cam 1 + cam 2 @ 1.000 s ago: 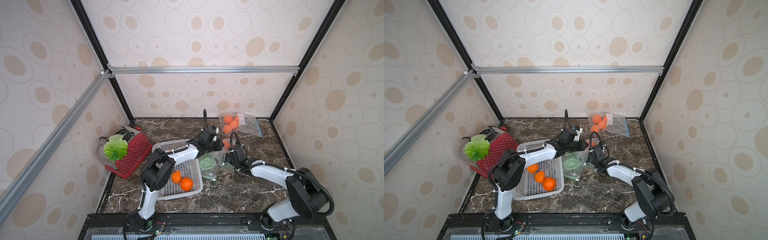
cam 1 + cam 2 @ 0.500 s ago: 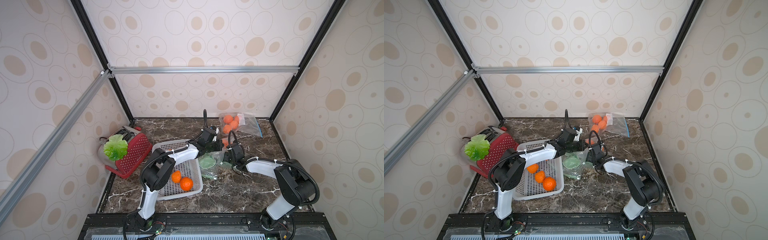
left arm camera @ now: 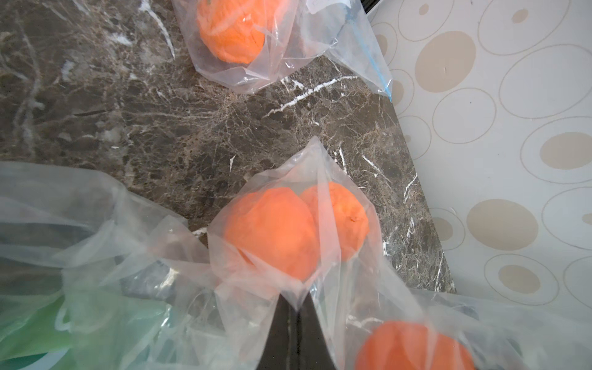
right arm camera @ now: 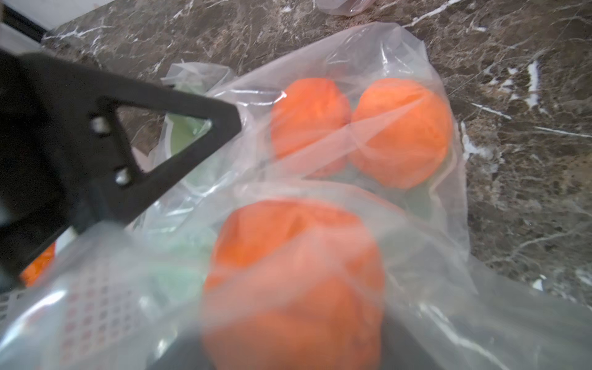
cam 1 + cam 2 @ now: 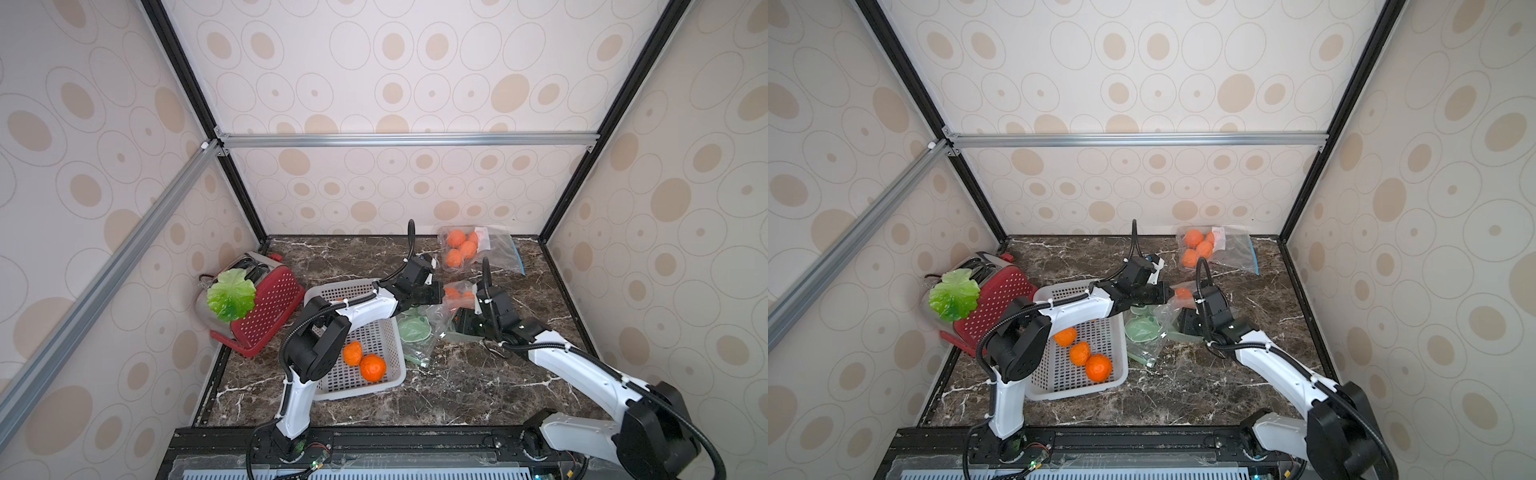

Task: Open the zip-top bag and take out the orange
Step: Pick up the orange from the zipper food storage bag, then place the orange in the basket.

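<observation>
Zip-top bag [image 5: 438,311] lies crumpled mid-table on the marble table [image 5: 457,386], between the white basket [image 5: 361,390] and the right arm. A second bag [image 5: 498,253] of fruit sits at the back. Three oranges [image 5: 1098,368] lie in the basket, and three more are inside the zip-top bag. The left gripper [image 3: 293,317] is clamped tight on the bag's film. The right gripper [image 5: 457,323] presses against the bag by the nearest orange; film and blur partly hide its jaws, but they are well apart.

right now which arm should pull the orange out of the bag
Right: the right gripper is at the bag, close to an orange; the left gripper is shut on the bag's plastic.
</observation>
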Tool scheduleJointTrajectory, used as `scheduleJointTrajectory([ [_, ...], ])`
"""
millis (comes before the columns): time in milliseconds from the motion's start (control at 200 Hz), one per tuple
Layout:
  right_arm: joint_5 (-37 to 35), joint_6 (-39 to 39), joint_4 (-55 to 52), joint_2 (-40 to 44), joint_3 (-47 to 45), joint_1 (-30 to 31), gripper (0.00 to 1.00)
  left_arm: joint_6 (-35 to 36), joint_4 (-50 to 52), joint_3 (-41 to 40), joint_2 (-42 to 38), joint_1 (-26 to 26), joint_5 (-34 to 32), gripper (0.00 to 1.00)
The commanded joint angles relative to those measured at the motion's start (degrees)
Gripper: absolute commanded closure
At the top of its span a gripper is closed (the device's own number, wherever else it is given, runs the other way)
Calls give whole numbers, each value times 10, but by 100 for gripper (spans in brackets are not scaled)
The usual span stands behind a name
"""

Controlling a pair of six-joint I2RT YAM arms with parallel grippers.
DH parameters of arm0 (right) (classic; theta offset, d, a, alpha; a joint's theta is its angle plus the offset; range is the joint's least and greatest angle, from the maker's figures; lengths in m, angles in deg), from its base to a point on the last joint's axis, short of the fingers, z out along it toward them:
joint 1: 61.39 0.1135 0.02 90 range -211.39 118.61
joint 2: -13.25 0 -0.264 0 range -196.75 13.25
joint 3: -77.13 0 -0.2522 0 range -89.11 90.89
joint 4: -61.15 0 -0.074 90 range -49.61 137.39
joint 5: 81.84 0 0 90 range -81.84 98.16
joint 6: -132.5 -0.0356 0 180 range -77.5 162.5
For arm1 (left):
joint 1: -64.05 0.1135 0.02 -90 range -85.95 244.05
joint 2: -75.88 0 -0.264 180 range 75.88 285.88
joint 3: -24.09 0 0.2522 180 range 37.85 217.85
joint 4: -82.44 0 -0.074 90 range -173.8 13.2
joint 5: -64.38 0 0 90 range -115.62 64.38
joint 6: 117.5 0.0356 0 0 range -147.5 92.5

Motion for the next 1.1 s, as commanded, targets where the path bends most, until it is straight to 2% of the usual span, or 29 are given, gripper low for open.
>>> scheduleJointTrajectory([
  [0, 36, 23, -113, 36, 17, -2, 48, 19, 10, 34, -9, 1, -13, 100],
  [240, 97, 61, -171, 163, 6, -2, 48, 29, 24, 44, -12, 1, -12, 100],
  [481, 147, 78, -220, 266, 41, -2, 48, 39, 34, 38, -15, 2, -16, 100],
  [621, 285, 74, -155, 282, 32, -1, 47, 35, 31, 42, -14, 2, -6, 100],
  [686, 325, 42, -78, 273, 13, 5, 47, 35, 30, 44, -14, 2, -5, 100],
  [741, 329, 16, -9, 254, -2, 22, 47, 37, 33, 46, -14, 2, -5, 100],
  [806, 302, 3, 66, 220, -22, 65, 47, 39, 30, 46, -17, 2, 0, 100],
  [941, 229, 42, 154, 117, -19, 190, 44, 41, 19, 43, -23, 2, 20, 100],
  [1092, 191, 48, 318, 9, -43, 249, 43, 46, 22, 37, -27, 4, 21, 100],
])
